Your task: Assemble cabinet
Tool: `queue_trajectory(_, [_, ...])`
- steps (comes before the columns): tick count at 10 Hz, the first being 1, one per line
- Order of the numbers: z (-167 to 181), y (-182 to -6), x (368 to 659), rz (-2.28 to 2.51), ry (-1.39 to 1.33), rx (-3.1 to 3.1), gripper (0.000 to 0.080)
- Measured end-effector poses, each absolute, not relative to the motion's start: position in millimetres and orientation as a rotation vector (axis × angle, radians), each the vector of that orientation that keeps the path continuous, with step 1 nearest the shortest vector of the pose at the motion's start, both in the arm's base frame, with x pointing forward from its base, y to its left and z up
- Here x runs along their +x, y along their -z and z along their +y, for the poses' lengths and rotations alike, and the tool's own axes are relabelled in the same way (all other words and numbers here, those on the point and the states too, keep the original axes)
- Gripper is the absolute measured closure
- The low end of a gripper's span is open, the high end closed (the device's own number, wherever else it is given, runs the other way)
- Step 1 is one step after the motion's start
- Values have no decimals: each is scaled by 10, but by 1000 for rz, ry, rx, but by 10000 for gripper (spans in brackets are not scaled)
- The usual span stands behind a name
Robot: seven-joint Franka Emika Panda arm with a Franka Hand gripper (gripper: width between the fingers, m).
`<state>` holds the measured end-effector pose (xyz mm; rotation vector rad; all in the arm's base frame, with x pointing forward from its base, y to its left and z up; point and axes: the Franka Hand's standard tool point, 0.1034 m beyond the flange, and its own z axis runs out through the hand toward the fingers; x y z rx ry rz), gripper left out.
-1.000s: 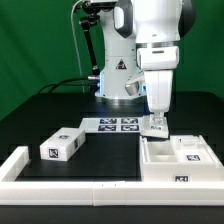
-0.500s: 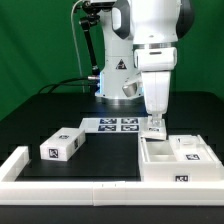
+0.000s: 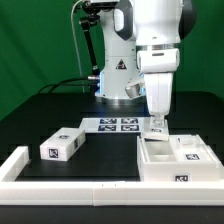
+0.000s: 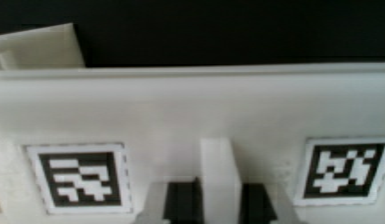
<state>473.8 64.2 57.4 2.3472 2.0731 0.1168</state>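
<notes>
The cabinet (image 3: pixel 165 172), a large white box-shaped body with black-and-white tags, lies open side up at the exterior view's right. A smaller white tagged block (image 3: pixel 190 149) sits inside it. My gripper (image 3: pixel 157 128) holds a separate white tagged panel at the cabinet's far wall. In the wrist view the held panel (image 4: pixel 189 110) fills much of the frame with two tags. A thin white rib stands between my dark fingers (image 4: pixel 180 205), which press on it from both sides; the gripper (image 4: pixel 219 198) is shut on it. A loose white drawer block (image 3: pixel 62 145) lies at the left.
The marker board (image 3: pixel 118 124) lies flat in front of the robot base. A long white border rail (image 3: pixel 70 185) runs along the table's front and turns back at the left. The cabinet sits against the rail at the front right.
The gripper has shifted very slightly toward the exterior view's right at the cabinet's far wall. The cabinet has shifted slightly to the left; the loose block has not visibly moved.
</notes>
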Motion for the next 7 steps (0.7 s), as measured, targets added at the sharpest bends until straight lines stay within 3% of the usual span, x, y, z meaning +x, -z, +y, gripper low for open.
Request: queue_trajectory(7, [620,-569,4744,2083,-124,2336,729])
